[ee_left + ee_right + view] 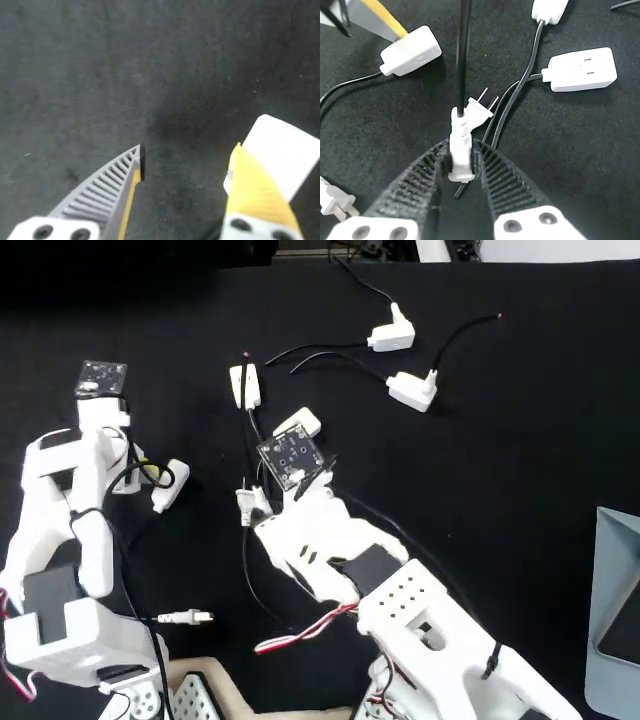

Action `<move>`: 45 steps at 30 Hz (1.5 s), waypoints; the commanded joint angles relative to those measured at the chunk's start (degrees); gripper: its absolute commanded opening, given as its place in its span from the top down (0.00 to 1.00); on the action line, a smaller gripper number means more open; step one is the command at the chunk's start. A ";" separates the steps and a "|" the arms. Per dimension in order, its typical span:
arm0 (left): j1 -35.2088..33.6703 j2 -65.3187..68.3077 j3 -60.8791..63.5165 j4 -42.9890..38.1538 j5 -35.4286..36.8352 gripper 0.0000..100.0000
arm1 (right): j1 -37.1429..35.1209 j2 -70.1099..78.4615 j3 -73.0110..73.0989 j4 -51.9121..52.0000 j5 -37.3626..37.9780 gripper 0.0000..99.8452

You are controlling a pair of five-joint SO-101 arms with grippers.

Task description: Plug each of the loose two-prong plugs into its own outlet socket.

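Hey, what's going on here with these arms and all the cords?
A two-armed robot is set to push plugs into sockets on a black table. The right claw is shut on a white two-prong plug. The left claw is open, with a white outlet socket beside one finger. Another plug lies loose, and a nearby socket shows empty slots.
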 commanded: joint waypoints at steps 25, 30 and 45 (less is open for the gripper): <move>10.86 -26.73 16.66 2.73 -0.18 0.72 | 3.16 -0.04 -1.01 -4.31 0.00 0.99; 4.97 -33.05 17.27 4.13 2.64 0.72 | 2.90 0.13 -1.54 -11.43 0.70 0.99; 0.66 -43.87 24.92 7.03 13.98 0.72 | -3.34 28.09 -17.10 -25.93 8.70 0.99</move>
